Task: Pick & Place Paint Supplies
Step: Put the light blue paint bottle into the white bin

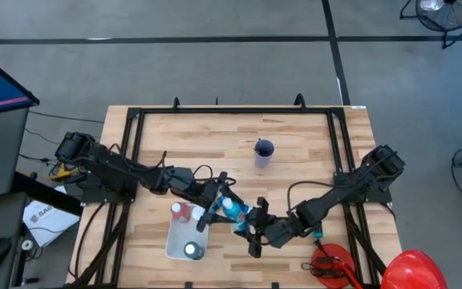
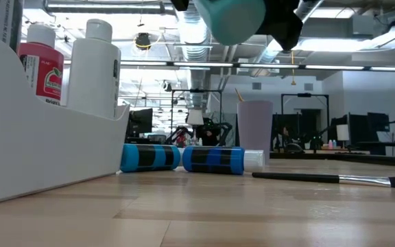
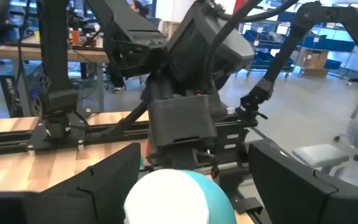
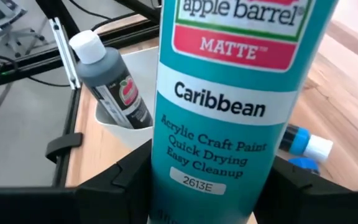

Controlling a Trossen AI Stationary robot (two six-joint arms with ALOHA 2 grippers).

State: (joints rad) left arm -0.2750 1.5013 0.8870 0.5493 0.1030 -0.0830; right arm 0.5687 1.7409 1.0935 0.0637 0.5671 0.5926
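Looking about halfway: red bottle (image 1: 180,211) and white bottle (image 1: 191,251) sit in the tray (image 1: 176,241); two blue bottles (image 2: 181,158) and a brush (image 2: 328,178) remain on the surface. My right gripper (image 1: 247,221) pinches the teal bottle (image 4: 229,106) aloft, left gripper (image 1: 213,210) spread around its cap at 9 o'clock.

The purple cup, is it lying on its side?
No, the purple cup stands upright on the table, behind the two blue bottles lying down.

Six paint bottles, as far as I can count: one teal bottle (image 4: 229,124), two blue bottles (image 2: 149,157) (image 2: 213,159), and probably three in the single tray (image 2: 46,158). One brush (image 2: 321,178). One cup (image 2: 254,130).
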